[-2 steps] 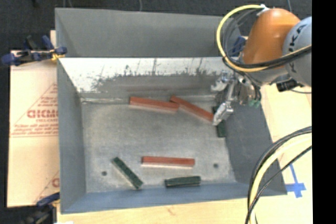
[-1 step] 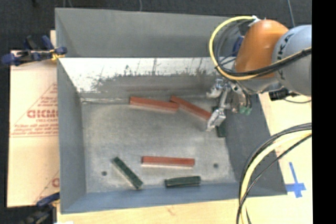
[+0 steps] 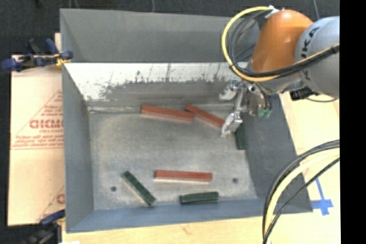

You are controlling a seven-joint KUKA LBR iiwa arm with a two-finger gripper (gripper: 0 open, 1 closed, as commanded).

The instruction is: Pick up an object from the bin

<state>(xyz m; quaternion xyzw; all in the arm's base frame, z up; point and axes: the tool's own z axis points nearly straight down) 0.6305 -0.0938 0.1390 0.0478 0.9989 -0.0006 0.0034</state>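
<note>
Grey metal bin point(image 3: 77, 140) floor lies mostly bare before you, so every bar rests flat and loose, free to be taken singly. Nearest you, a dark green bar point(image 3: 199, 198) lies along the front wall, a second green bar point(image 3: 139, 188) slants to its left, and a near red bar point(image 3: 183, 176) sits just behind them. Farther back, at the foot of the far wall, a long red bar point(image 3: 167, 114) meets a slanted red bar point(image 3: 205, 117). Your fingers point(image 3: 229, 124) hang at the slanted bar's right end, a dark green piece point(image 3: 241, 138) just beside them. Whether they are released or clenched you cannot tell. That slanted bar, lying on the floor, looks the likeliest pick.
</note>
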